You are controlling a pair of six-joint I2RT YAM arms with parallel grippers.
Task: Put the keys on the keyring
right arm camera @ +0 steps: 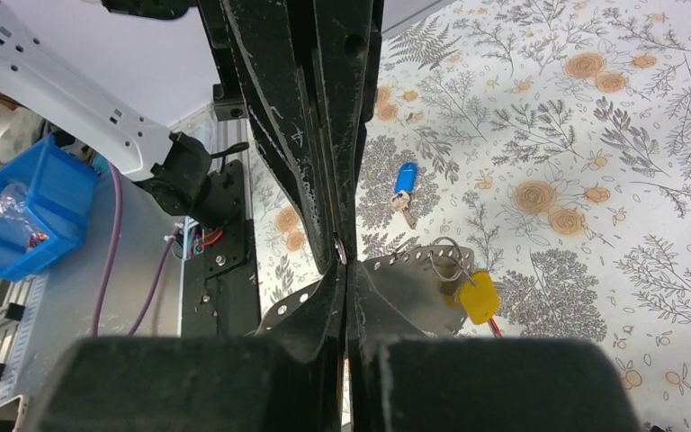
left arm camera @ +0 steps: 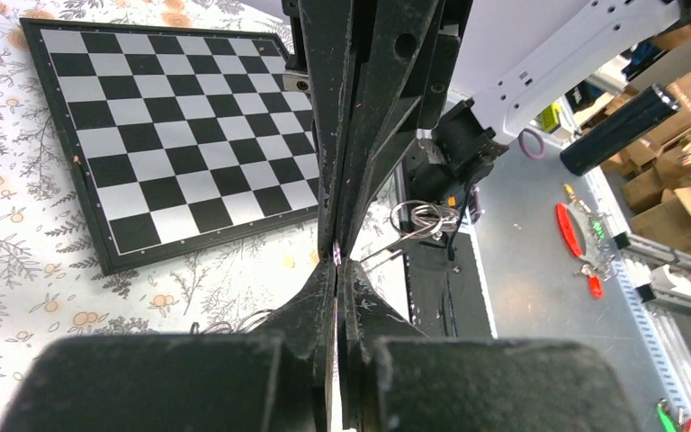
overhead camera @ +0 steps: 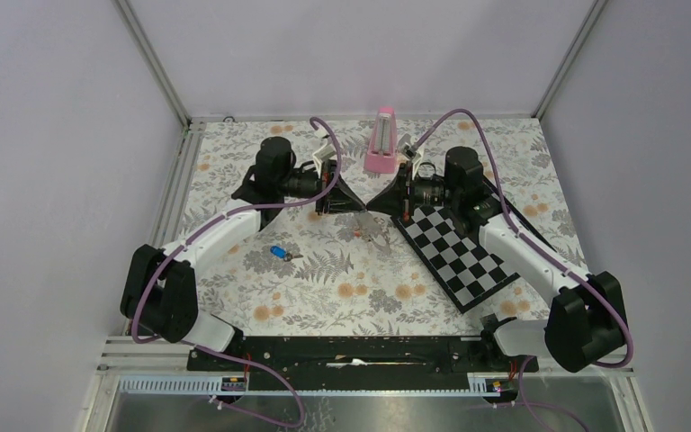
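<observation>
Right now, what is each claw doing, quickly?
Left claw: closed; whether it pinches anything cannot be told.
Right claw: closed on the grey flat-strap keyring with silver rings.

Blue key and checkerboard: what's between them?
The keyring strap, with the yellow key beside it, sits between the blue key and the checkerboard. The rest is bare floral cloth. The top view shows the layout; the right wrist view shows the yellow key.
</observation>
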